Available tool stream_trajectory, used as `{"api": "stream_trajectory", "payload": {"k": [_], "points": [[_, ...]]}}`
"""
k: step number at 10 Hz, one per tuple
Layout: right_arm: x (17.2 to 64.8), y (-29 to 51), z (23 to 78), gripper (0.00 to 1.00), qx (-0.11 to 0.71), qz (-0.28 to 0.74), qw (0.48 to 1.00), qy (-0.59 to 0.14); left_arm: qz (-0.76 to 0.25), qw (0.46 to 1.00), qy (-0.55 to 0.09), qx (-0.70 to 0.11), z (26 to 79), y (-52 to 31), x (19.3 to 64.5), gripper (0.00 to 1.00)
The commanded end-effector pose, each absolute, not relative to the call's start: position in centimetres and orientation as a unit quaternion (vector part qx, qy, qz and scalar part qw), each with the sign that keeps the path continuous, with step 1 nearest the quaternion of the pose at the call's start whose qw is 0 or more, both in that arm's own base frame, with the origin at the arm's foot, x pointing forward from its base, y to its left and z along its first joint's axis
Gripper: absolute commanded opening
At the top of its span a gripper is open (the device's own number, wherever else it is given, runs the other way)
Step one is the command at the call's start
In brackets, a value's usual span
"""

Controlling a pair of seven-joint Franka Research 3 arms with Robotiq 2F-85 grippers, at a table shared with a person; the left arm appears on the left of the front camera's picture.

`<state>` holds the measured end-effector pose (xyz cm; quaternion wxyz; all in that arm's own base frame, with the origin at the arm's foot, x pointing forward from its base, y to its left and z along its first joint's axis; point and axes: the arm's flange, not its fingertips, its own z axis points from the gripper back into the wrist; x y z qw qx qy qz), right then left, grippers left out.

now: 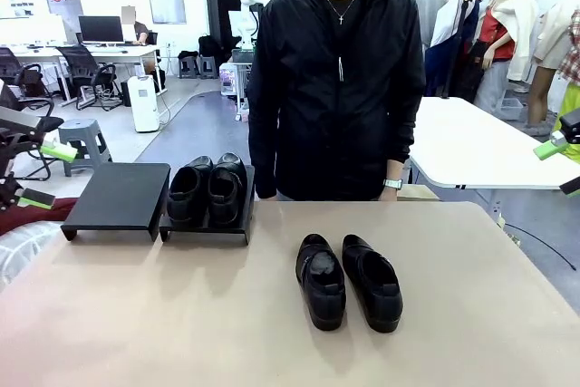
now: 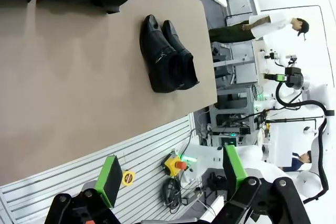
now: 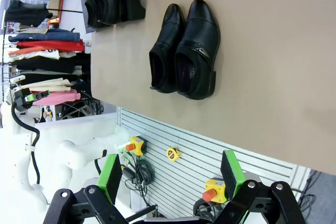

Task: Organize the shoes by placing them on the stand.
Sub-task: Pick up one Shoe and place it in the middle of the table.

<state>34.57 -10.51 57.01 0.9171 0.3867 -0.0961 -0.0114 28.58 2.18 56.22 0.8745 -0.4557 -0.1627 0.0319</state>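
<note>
Front view, far left: our left gripper (image 1: 50, 174) hangs beyond the table (image 1: 136, 324) edge, well left of the loose pair (image 1: 347, 283). Its jaws are spread wide with nothing between them, and we read it as parked clear of the work.
Empty stand: the empty stand (image 1: 118, 195) sits left of and farther back than the loose pair, with a bare flat top. We judge it to be the slot waiting for those two shoes.
Second stand: the second stand (image 1: 207, 227) touches the empty one, between it and the loose pair. It carries the racked pair (image 1: 207, 192), set side by side so both shoes fit its width.
Loose pair: these two glossy black shoes rest on the table near its middle, close together and parallel. Their heels seem to face our side, which would leave the open collars easy for a finger to enter.
Person: the person (image 1: 335, 88) stands directly behind the loose pair at the far edge. No hand is on the shoes.
Right gripper: our right gripper (image 1: 560, 168) hovers well right of the loose pair. Its jaws are released and empty.
Progress: we judge the task half done, with one pair racked and one to lift.
</note>
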Motion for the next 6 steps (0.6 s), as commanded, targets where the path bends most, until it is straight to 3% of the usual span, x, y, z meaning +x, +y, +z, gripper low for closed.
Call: {"api": "stream_trajectory", "payload": {"k": [1, 5, 6], "points": [[34.5, -10.7, 57.1, 1.00, 0.383, -0.005, 0.919, -0.097, 0.018, 0.872, -0.165, -0.461, 56.3, 2.5, 28.8, 1.00], [34.6, -10.5, 57.0, 1.00, 0.387, -0.011, 0.917, -0.096, 0.018, 0.872, -0.165, -0.461, 56.3, 2.5, 28.8, 1.00], [34.4, -4.0, 58.7, 1.00, 0.302, 0.041, 0.947, -0.099, 0.018, 0.872, -0.165, -0.461, 56.3, 2.5, 28.8, 1.00]]}}
